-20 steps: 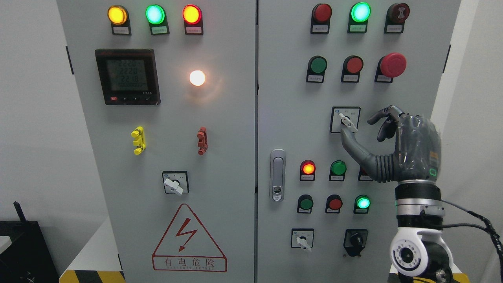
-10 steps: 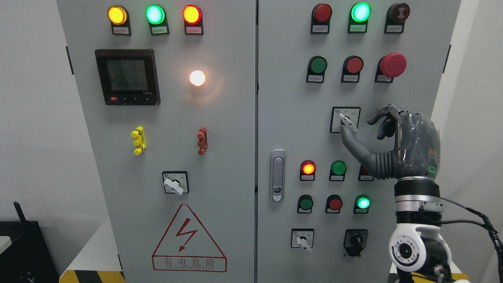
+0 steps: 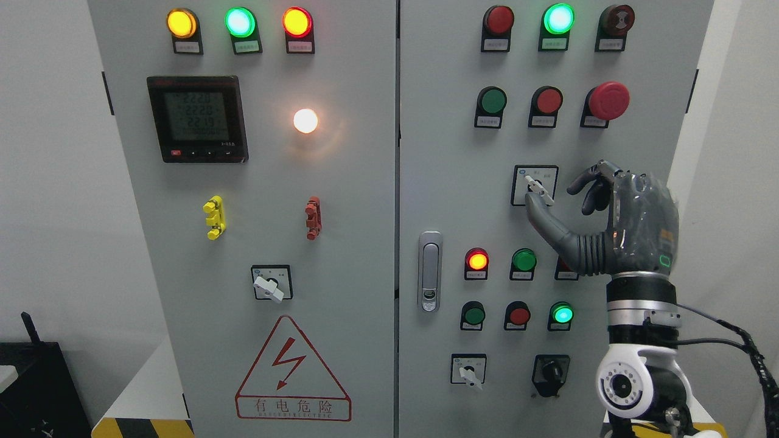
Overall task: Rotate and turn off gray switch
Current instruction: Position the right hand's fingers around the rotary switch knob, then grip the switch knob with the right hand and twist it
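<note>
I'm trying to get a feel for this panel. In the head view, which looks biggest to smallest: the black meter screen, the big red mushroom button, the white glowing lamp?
1. Black meter screen
2. Red mushroom button
3. White glowing lamp

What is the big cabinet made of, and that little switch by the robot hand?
The cabinet looks like painted metal: flat, smooth, matte gray doors. The switch handle seems plastic, pale and slightly glossy, though that is hard to tell.

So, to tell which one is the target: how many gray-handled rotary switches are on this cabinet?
3. One on the left door above the warning triangle, one on the right door by the right hand, one bottom right beside a black knob.
</note>
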